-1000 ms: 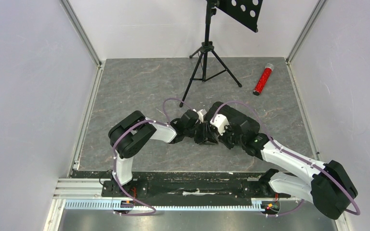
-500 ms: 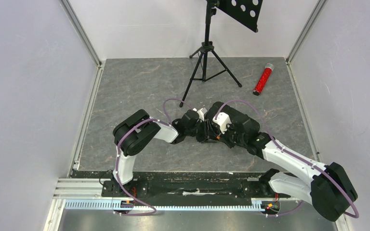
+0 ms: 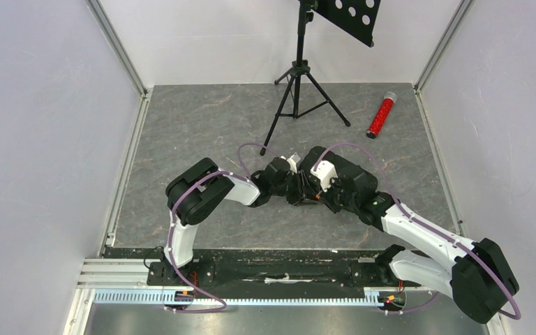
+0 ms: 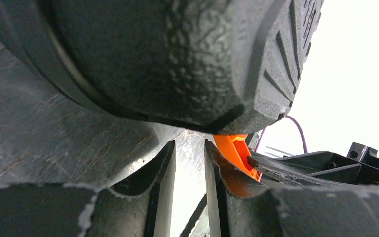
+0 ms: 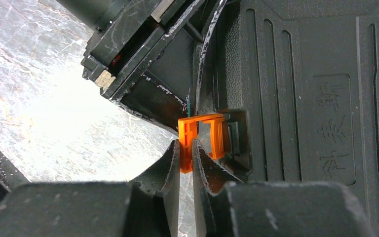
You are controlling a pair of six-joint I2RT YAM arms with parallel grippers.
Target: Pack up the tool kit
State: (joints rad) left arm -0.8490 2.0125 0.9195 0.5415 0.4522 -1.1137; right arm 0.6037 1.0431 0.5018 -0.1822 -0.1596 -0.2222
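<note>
The tool kit (image 3: 352, 178), a black ribbed case, lies shut on the grey table's middle. Both grippers meet at its left edge. In the right wrist view the orange latch (image 5: 200, 136) sticks out from the case (image 5: 301, 74), and my right gripper (image 5: 186, 148) is shut on the latch's outer flap. My left gripper (image 4: 190, 148) sits low under the case's rounded corner (image 4: 168, 54). Its jaws stand a little apart with nothing between them. The latch (image 4: 234, 150) shows just beyond its right finger. In the top view the left gripper (image 3: 294, 188) and the right gripper (image 3: 312, 187) nearly touch.
A black tripod stand (image 3: 296, 77) stands at the back centre, its legs reaching toward the case. A red glittery tube (image 3: 381, 116) lies at the back right. White walls close in the table on three sides.
The left arm has pushed a little to the right, toward the case. The right wrist has shifted slightly away from the arm bases, still at the latch.
</note>
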